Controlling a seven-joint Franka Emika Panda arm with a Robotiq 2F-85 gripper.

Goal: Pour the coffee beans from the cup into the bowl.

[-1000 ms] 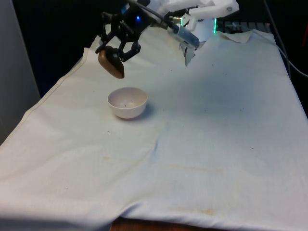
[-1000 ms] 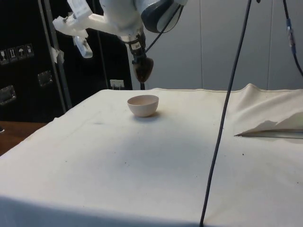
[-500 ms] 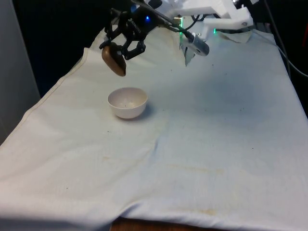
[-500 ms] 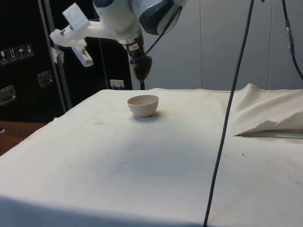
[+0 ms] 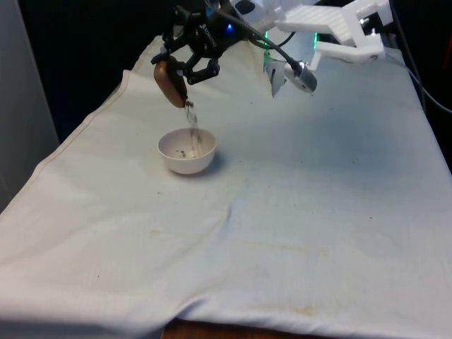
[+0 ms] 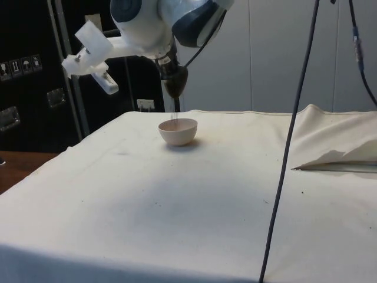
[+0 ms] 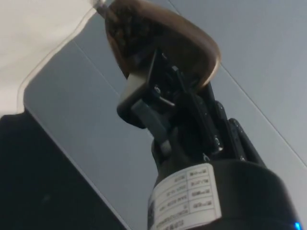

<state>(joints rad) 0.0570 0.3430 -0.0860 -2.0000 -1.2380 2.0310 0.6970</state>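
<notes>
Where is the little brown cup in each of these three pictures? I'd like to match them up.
Front view: the brown cup hangs tipped in the gripper, above the white bowl, near the table's far end on the front view's left.
Side view: the cup hangs directly over the bowl.
Wrist view: the cup sits clamped between the fingers.
Shared landmark: the bowl, in the front and side views.

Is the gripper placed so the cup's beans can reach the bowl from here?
Probably yes: the gripper holds the brown cup tipped above the white bowl, beans stream into it, and nothing lies between.
</notes>
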